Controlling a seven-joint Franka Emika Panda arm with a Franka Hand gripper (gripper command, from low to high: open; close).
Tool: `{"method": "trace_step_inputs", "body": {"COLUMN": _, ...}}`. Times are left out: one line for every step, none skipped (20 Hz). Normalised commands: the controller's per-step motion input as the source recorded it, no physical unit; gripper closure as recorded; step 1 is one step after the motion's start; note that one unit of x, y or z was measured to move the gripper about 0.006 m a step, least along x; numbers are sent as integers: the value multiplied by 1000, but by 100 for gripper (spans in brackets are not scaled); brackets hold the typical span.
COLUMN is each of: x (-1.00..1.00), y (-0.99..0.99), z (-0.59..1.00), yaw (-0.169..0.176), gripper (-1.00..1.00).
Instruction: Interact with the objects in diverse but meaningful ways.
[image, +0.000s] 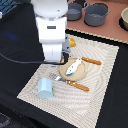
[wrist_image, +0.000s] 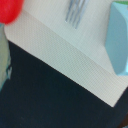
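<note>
In the exterior view, going left to right, the pale blue cup (image: 45, 87) lies on its side at the lower left of the striped placemat (image: 100, 100). A fork (image: 70, 83) with an orange handle sits beside it. At the middle, the white-and-blue fish (image: 74, 67) rests on a tan plate (image: 80, 74), with a knife (image: 91, 61) at the plate's right edge. Grey pots (image: 96, 14) stand at the upper right.

The arm (image: 51, 30) stands over the mat's upper left, hiding whatever is under it.

In the wrist view, a red tomato (wrist_image: 10, 11) shows at the upper left corner, fork tines (wrist_image: 74, 12) at the top middle and the cup (wrist_image: 119, 37) at the right edge.

The risk, as I judge it: a descent could nudge the lying cup so it rolls off the mat onto the dark table (image: 15, 45).

The claw is hidden in both views; I cannot tell how open it is or whether it holds anything.
</note>
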Motion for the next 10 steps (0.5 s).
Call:
{"method": "trace_step_inputs", "body": {"x": 0, "y": -826, "z": 260, "yaw": 0, "gripper": -100}}
{"method": "trace_step_inputs", "body": {"x": 0, "y": -789, "z": 249, "yaw": 0, "gripper": -100}}
{"method": "trace_step_inputs", "body": {"x": 0, "y": -777, "z": 231, "yaw": 0, "gripper": -100}}
{"method": "trace_step_inputs", "body": {"x": 46, "y": -754, "z": 220, "yaw": 0, "gripper": -100}}
{"method": "trace_step_inputs", "body": {"x": 117, "y": -726, "z": 226, "yaw": 0, "gripper": -100}}
{"method": "trace_step_inputs", "body": {"x": 197, "y": -677, "z": 263, "yaw": -3, "gripper": -100}}
{"method": "trace_step_inputs", "body": {"x": 331, "y": -643, "z": 343, "yaw": -7, "gripper": -100}}
{"method": "trace_step_inputs", "body": {"x": 434, "y": -597, "z": 394, "yaw": -2, "gripper": -100}}
{"method": "trace_step_inputs", "body": {"x": 523, "y": -551, "z": 406, "yaw": 0, "gripper": -100}}
{"method": "trace_step_inputs", "body": {"x": 529, "y": -514, "z": 391, "yaw": 0, "gripper": -100}}
